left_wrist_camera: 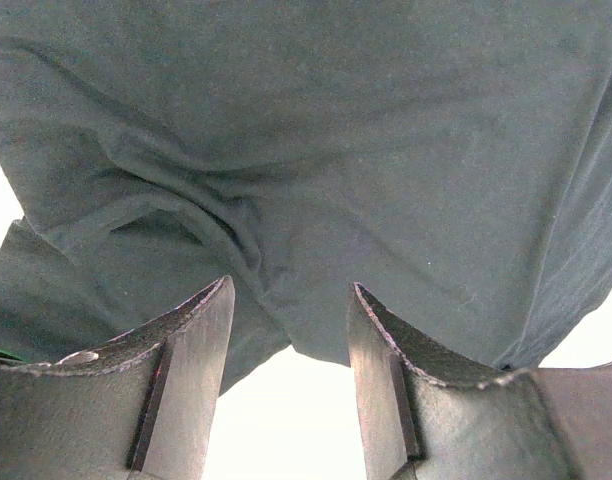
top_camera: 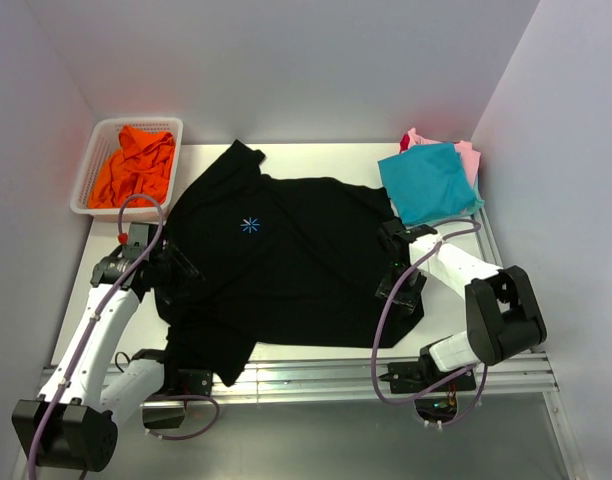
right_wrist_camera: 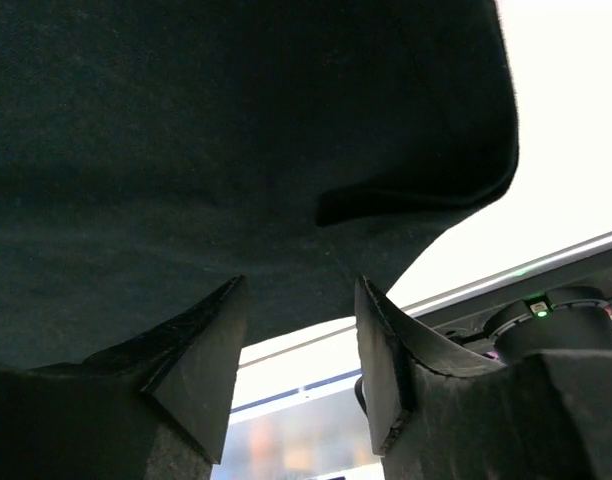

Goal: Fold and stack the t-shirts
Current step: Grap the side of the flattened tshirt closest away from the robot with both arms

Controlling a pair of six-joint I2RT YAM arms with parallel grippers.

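The large black t-shirt (top_camera: 296,260) lies spread over the table, its light-blue starburst logo (top_camera: 250,224) facing up. My left gripper (top_camera: 176,268) is at the shirt's left edge. In the left wrist view the left gripper (left_wrist_camera: 291,290) is open, and a wrinkled edge of the black shirt (left_wrist_camera: 316,180) reaches in between the fingertips. My right gripper (top_camera: 398,285) is at the shirt's right side. In the right wrist view the right gripper (right_wrist_camera: 301,285) is open, with the black shirt's (right_wrist_camera: 236,150) hem just ahead of the tips. A folded teal tee (top_camera: 429,183) lies on a pink tee (top_camera: 468,155) and a red tee (top_camera: 405,144).
A white mesh basket (top_camera: 90,175) at the back left holds the crumpled orange tee (top_camera: 136,165). White walls close in the table on the left, back and right. A metal rail (top_camera: 386,372) runs along the near edge, and the shirt's lower left corner hangs over it.
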